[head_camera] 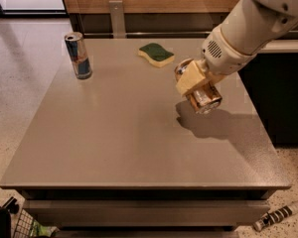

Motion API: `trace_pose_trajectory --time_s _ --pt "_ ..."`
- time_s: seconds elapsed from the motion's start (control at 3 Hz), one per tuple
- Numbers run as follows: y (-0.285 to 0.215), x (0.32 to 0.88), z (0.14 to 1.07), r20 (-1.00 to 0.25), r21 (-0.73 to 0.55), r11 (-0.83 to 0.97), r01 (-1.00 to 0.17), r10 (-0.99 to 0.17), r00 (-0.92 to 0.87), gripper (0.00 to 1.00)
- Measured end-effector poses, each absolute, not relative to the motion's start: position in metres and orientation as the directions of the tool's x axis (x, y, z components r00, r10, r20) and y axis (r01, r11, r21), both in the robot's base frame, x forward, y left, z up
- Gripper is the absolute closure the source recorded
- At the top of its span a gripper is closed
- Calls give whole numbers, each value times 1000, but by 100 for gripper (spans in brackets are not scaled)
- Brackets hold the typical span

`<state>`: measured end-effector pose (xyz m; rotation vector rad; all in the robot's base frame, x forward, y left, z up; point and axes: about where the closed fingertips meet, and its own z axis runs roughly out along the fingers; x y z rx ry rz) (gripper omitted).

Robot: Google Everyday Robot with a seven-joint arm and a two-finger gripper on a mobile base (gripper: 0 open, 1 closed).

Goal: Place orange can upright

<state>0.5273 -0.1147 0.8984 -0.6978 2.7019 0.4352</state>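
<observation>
The orange can point(204, 99) is held in my gripper point(194, 83), lifted clear of the grey table point(114, 133) at its right half. The can is tilted, with one shiny silver end pointing down and toward the front right. My cream-coloured fingers point(189, 78) are shut around the can's body and cover part of it. The white arm reaches in from the upper right. The can's shadow lies on the table just below it.
A tall blue-and-silver can point(78, 55) stands upright at the table's far left. A green-and-yellow sponge point(156, 54) lies at the far middle edge. A dark cabinet stands to the right, and a wooden wall runs behind the table.
</observation>
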Motion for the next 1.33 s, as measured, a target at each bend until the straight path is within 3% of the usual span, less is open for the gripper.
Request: trace_pose_trajectory --time_s 0.67,1.33 --pt "-138 536 942 -596 248 748 -616 -384 -705 100" --pt "-144 525 972 -815 199 661 -723 -297 -497 100"
